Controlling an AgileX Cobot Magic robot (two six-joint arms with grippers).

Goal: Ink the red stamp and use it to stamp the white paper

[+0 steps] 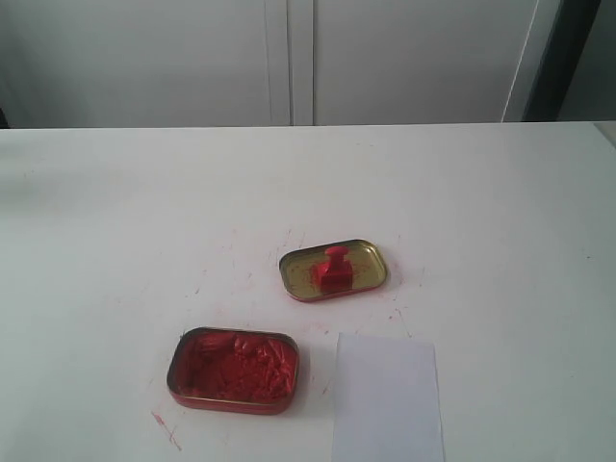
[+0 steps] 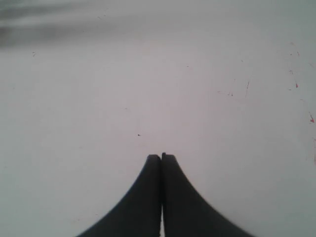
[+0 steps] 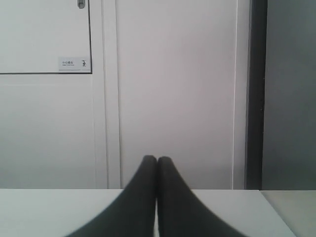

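The red stamp (image 1: 334, 268) stands upright inside a gold lid (image 1: 371, 260) around the middle of the tabletop (image 1: 115, 212). The white paper (image 1: 388, 399) lies flat closer to the near edge, beside an open tin of red ink paste (image 1: 234, 371). The left gripper (image 2: 161, 157) and right gripper (image 3: 157, 159) both have their jaws pressed together, holding nothing.

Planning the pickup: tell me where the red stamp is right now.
The red stamp stands in the gold lid, near the middle of the exterior view, behind the ink tin and the white paper. Neither wrist view shows it.
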